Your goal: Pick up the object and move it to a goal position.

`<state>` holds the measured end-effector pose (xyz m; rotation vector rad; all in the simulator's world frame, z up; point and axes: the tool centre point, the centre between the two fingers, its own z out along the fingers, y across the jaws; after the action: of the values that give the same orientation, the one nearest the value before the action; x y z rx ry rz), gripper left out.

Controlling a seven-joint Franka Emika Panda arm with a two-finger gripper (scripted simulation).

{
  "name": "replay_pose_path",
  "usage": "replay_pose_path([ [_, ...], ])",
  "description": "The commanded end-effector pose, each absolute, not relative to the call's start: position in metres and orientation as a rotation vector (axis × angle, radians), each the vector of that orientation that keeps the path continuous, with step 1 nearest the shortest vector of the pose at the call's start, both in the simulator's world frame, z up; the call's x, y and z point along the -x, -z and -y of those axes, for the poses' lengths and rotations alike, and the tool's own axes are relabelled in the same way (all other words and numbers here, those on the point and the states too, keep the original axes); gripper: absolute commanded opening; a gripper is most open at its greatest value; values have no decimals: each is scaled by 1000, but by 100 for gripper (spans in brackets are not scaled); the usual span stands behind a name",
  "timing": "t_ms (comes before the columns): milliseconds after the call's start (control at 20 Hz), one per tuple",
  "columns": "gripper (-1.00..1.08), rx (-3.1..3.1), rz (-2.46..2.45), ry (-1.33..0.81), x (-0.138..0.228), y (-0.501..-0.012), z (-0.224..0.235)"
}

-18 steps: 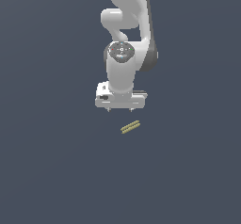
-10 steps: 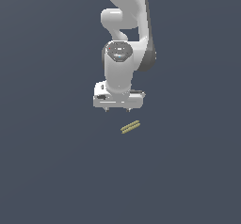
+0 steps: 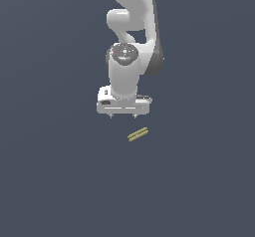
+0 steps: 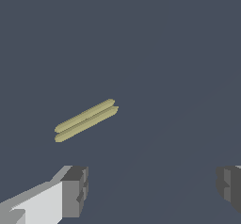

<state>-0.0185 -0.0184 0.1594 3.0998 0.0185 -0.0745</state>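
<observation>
Object [image 3: 138, 134] flat on counter [image 3: 55, 181], skewed, just below end effector in the exterior view, a little right of its centre. End effector [image 4: 150, 190] spread wide, empty, above the piece, not over it. Likely pre-grasp; needs centring and yaw to straddle both rods.

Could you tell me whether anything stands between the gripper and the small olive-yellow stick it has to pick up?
Nothing visible does. The gripper is open, apart from the olive-yellow stick, which lies alone on the bare dark floor. The wrist view shows only floor between the fingers and the stick.
</observation>
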Motion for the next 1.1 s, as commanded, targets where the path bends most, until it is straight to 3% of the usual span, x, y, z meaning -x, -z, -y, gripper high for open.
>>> replay_pose_path([
  [0, 100, -3101, 5, 73, 18, -158, 17],
  [1050, 100, -3049, 668, 42, 11, -120, -14],
])
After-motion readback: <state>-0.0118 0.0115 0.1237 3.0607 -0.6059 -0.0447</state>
